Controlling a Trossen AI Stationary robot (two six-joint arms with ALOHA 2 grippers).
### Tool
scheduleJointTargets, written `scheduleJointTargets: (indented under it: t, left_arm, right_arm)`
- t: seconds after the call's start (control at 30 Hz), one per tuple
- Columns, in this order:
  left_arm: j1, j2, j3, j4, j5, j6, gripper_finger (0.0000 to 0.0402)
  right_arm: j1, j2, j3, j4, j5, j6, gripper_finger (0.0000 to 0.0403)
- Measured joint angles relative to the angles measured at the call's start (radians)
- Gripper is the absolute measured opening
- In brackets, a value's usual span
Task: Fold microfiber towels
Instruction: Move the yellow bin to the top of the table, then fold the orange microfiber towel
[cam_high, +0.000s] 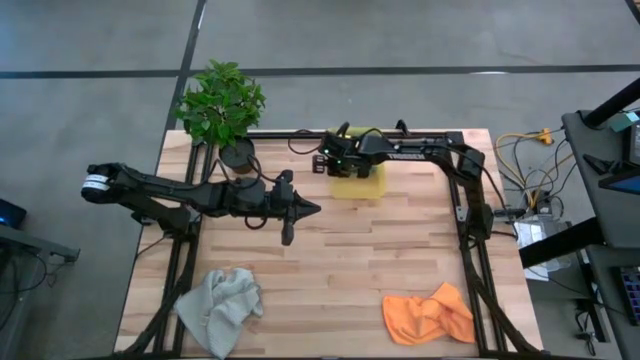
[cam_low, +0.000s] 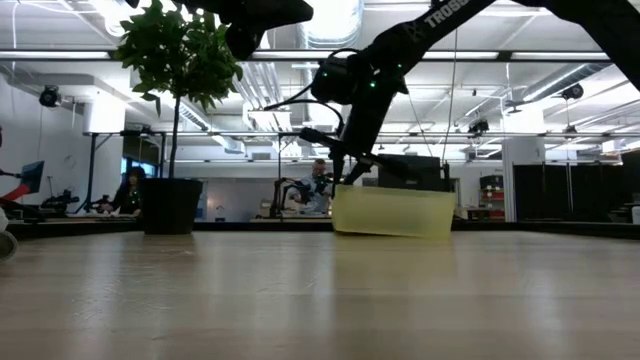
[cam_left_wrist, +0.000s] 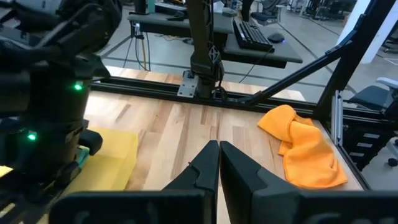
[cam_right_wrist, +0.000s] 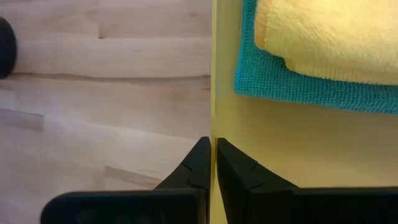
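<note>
**A:** ok where's everything at? I count four towels. The yellow towel (cam_right_wrist: 329, 37) lies folded on top of the teal towel (cam_right_wrist: 298, 87), both inside the yellow bin (cam_high: 362, 186) at about 12 o'clock on the table (cam_high: 340, 260). The grey towel (cam_high: 220, 308) is a crumpled heap down around 7 o'clock, and the orange towel (cam_high: 430, 315) is bunched up at roughly 5 o'clock, well apart from the grey one.

**B:** yep. And the arms? The right gripper (cam_right_wrist: 211, 152) is pinched shut on the bin's thin wall, just beside the teal edge. The left gripper (cam_high: 312, 209) is clamped tight with nothing in it, hanging over bare wood near the middle of the table.

**A:** table's pale wood planks with a black frame. There's a potted plant (cam_high: 222, 105) at about 11 o'clock.

**B:** from table height you see a big open room behind: white ceiling beams, strip lights, desks, and a person (cam_low: 128, 190) sitting way back near the plant pot.
</note>
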Motion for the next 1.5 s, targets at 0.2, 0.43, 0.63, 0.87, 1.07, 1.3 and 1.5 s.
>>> scheduleJointTargets:
  t: [0.2,0.43,0.63,0.87,1.07,1.3,1.5]
  left_arm:
    - [-0.003,0.000,0.000,0.000,0.003,0.000,0.0000]
    - [-0.003,0.000,0.000,0.000,0.003,0.000,0.0000]
    - [-0.003,0.000,0.000,0.000,0.003,0.000,0.0000]
    - [-0.003,0.000,0.000,-0.002,0.018,0.000,0.0000]
    - [-0.004,-0.013,0.000,-0.007,0.024,0.000,0.0000]
    - [-0.005,-0.046,0.000,-0.016,0.055,0.000,0.0000]
    - [-0.005,-0.049,0.000,-0.058,0.077,0.001,0.0000]
  right_arm:
    - [-0.009,0.000,0.011,-0.006,0.001,-0.025,0.0013]
    - [-0.018,-0.001,0.008,0.000,-0.026,-0.031,0.0042]
    - [-0.021,-0.002,0.021,-0.002,-0.009,-0.031,0.0093]
    - [-0.018,-0.031,0.056,-0.033,-0.008,-0.079,0.0134]
    - [0.032,-0.195,0.058,-0.095,0.089,-0.410,0.0146]
    - [0.228,-0.449,0.032,-0.364,0.158,-0.780,0.0134]
    - [0.478,-0.656,-0.066,-0.514,0.156,-0.768,0.0123]
